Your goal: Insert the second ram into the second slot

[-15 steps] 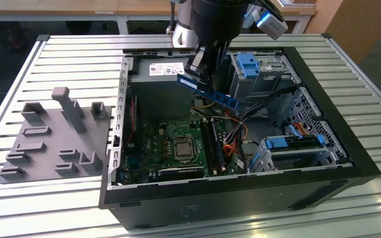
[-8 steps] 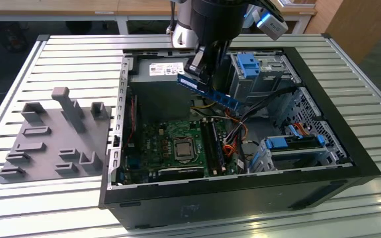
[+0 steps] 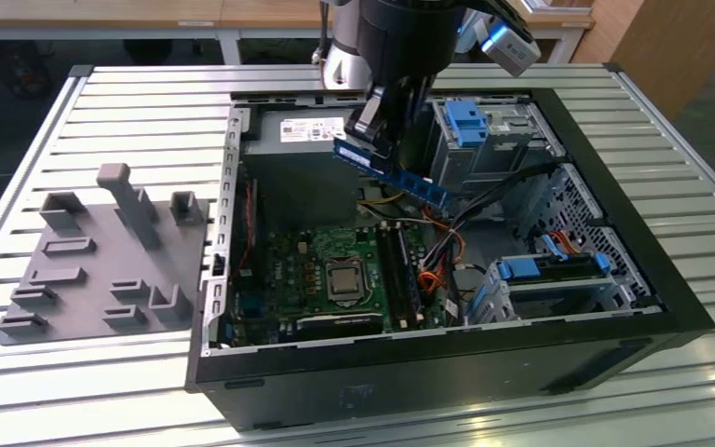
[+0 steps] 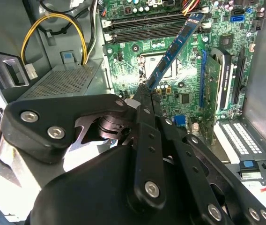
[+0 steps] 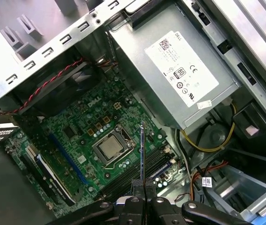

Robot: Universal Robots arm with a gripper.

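Gripping the ram near its middle, the closed hand holds it above the slots, long axis tilted and not in line with them.

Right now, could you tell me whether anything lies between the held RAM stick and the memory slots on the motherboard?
Nothing visible does. The gripper holds the second ram in the air above the motherboard, and no cable crosses the memory slots.
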